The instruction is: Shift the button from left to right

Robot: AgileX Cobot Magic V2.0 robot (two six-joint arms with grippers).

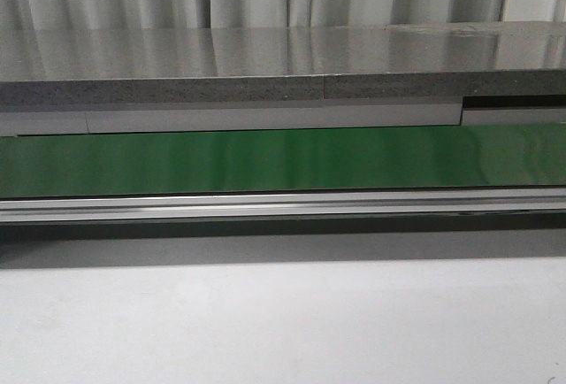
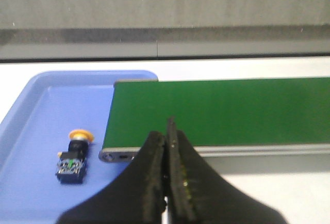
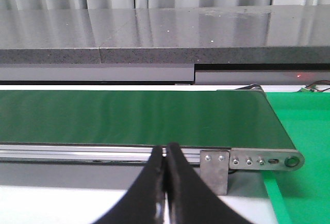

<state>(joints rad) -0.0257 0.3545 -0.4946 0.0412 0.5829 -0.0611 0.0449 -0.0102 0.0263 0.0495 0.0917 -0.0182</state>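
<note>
The button (image 2: 73, 155), a yellow-orange cap on a black body with green and blue marks, lies on its side in a blue tray (image 2: 31, 126) by the left end of the green conveyor belt (image 2: 216, 110). My left gripper (image 2: 166, 131) is shut and empty, above the belt's near rail, to the right of the button and apart from it. My right gripper (image 3: 166, 149) is shut and empty, in front of the belt's near rail close to its right end. Neither gripper nor the button shows in the front view.
The belt (image 1: 283, 161) runs left to right with an aluminium rail (image 1: 283, 205) in front. A grey stone-like shelf (image 1: 283, 65) stands behind it. A green surface (image 3: 304, 131) lies past the belt's right end, by a metal bracket (image 3: 214, 170). White tabletop (image 1: 283, 322) lies in front.
</note>
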